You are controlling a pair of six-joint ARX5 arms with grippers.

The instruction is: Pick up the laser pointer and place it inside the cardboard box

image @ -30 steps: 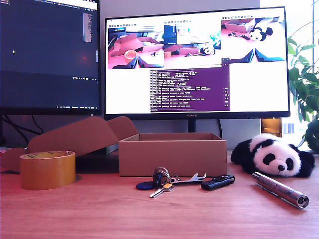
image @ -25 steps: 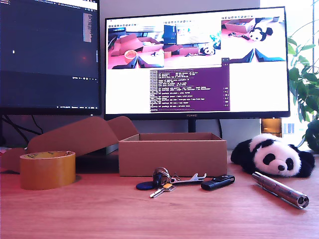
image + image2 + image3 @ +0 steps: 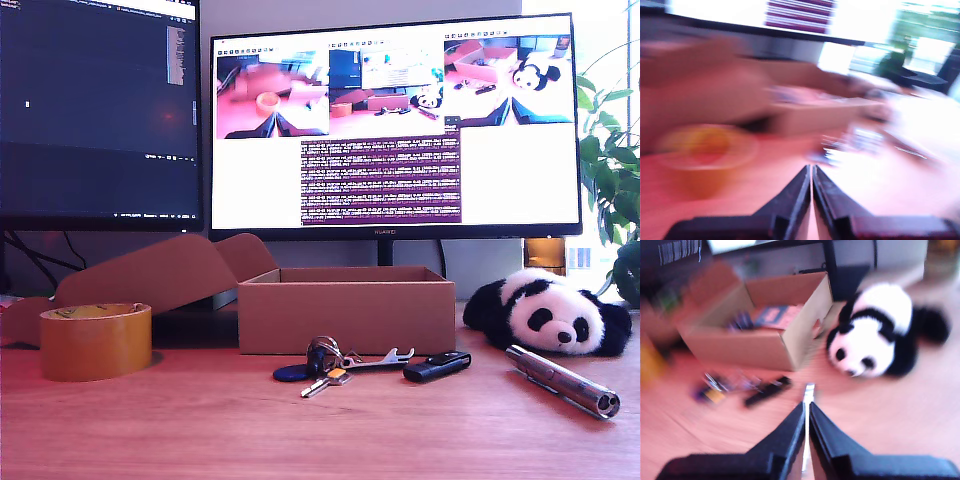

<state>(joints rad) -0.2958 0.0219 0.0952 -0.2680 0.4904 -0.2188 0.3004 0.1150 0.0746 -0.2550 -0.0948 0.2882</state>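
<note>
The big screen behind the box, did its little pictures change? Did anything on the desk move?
Yes. The small camera pictures on the screen show different views now, and its text block filled with more lines. On the desk nothing moved: the laser pointer lies by the panda, and the cardboard box, keys and tape roll stayed put.

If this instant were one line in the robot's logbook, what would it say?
laser pointer: on desk, ungrasped | cardboard box: open | my first gripper: shut, empty | my second gripper: shut, above pointer | wrist views: blurred
</note>
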